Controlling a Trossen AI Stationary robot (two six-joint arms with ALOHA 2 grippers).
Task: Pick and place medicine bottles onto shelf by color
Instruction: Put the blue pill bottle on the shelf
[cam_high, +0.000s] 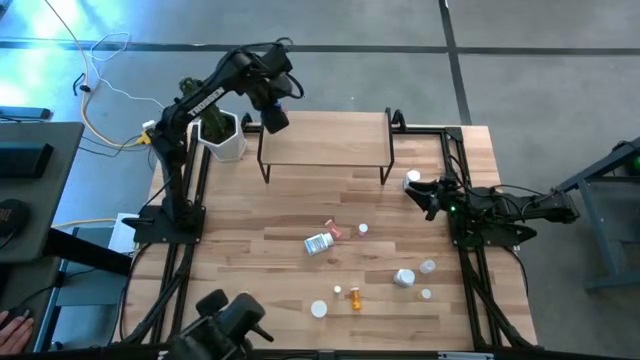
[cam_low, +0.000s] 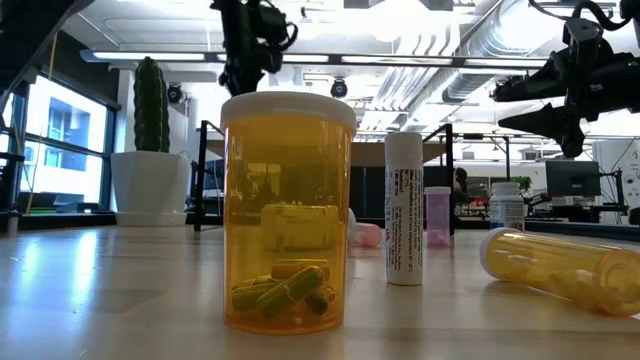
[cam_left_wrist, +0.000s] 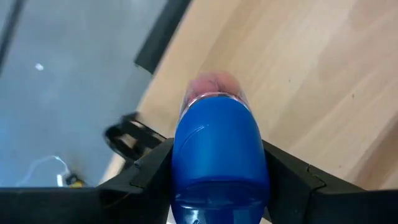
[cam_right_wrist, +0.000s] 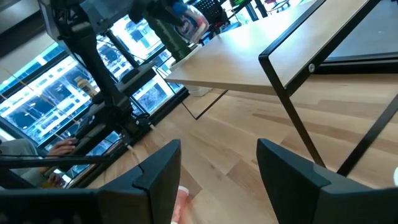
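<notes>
Left gripper (cam_left_wrist: 217, 180), clamped on a blue-capped bottle (cam_left_wrist: 219, 155) whose long axis points down at the shelf (cam_high: 325, 140), hangs over the shelf's left end; right gripper (cam_right_wrist: 217, 180), spread and empty, waits beside the right end.

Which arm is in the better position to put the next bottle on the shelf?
Left, probably. The left gripper has its jaws shut on a blue bottle and hangs over the shelf at its left end. The right gripper is beside the shelf's right leg, jaws open and holding nothing.
</notes>
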